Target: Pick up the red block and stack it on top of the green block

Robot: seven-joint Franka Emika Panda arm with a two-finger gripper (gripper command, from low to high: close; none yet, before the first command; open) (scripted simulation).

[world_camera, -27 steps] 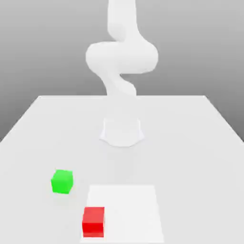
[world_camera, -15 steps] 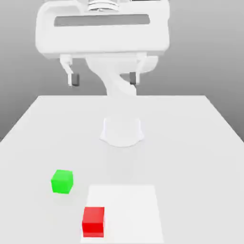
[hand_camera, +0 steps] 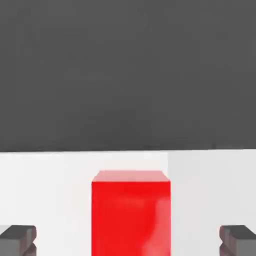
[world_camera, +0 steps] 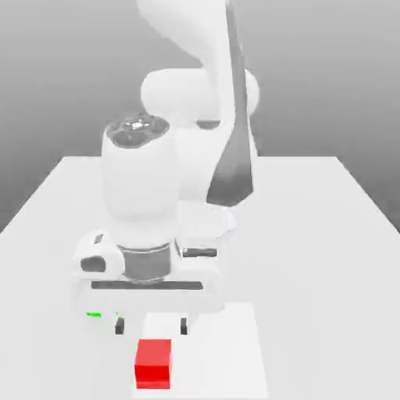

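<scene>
The red block (world_camera: 153,362) rests on the table near the front edge, at the left side of a paler square patch. My gripper (world_camera: 151,326) hangs low just behind and above it, open, its two dark fingertips (world_camera: 119,326) spread wider than the cube. In the hand view the red block (hand_camera: 130,212) sits centred between the fingertips (hand_camera: 17,240), with clear gaps on both sides and no contact. The green block (world_camera: 94,316) is almost fully hidden behind the hand; only a thin green sliver shows at the exterior view's left of the fingers.
A paler white square patch (world_camera: 226,344) marks the white table (world_camera: 328,234) under the red block. The arm's base and links (world_camera: 211,180) rise behind the hand. Table edges run along the back and both sides.
The hand has dropped from high up to just above the red block and turned, now covering most of the green block. Neither block has moved.
</scene>
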